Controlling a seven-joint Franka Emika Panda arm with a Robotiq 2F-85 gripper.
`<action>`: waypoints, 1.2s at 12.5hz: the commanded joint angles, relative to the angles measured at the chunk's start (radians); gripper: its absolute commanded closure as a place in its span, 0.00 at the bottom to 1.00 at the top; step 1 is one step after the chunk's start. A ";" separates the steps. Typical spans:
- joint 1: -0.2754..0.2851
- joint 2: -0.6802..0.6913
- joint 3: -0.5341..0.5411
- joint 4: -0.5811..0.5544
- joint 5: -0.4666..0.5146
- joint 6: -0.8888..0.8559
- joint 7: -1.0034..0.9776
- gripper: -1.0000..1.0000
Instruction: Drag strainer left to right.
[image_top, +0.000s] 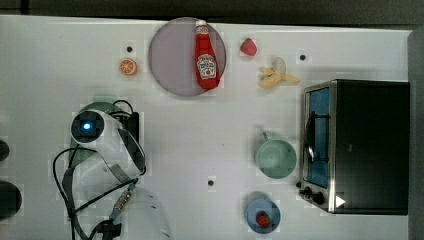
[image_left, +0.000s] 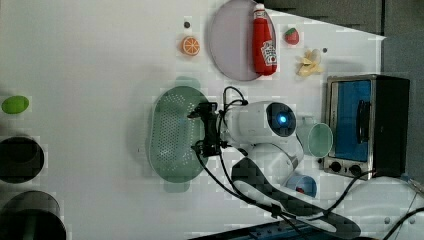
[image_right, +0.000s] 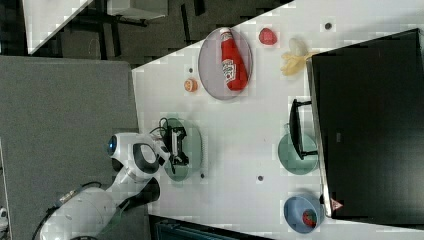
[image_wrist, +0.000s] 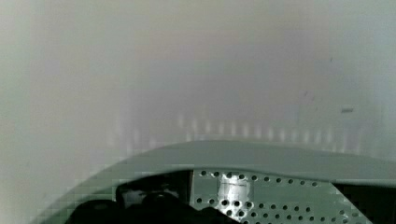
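Observation:
The strainer (image_left: 172, 132) is a pale mint-green oblong colander lying flat on the white table. In the left view it sits left of centre, with its long axis running up and down the picture. My gripper (image_left: 198, 131) hangs over the strainer's rim on the left view's right side. Its dark fingers (image_left: 199, 113) stand wide apart along that rim with nothing between them. In the right view the gripper (image_right: 178, 145) covers part of the strainer (image_right: 195, 147). The wrist view shows the strainer's curved rim and perforated bowl (image_wrist: 243, 191) close up. In the top view the arm hides most of the strainer (image_top: 102, 106).
A teal mug (image_top: 276, 157) stands beside a toaster oven (image_top: 360, 145) at the top view's right. A ketchup bottle (image_top: 206, 57) lies on a purple plate (image_top: 172, 57). An orange slice (image_top: 128, 67), a strawberry (image_top: 248, 47), a banana (image_top: 276, 76) and a blue bowl (image_top: 262, 214) lie around.

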 joint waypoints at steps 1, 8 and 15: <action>-0.026 -0.080 -0.004 -0.031 0.009 -0.035 0.005 0.00; -0.102 -0.133 -0.051 -0.107 0.009 -0.035 -0.128 0.00; -0.167 -0.168 -0.120 -0.150 0.009 -0.031 -0.312 0.00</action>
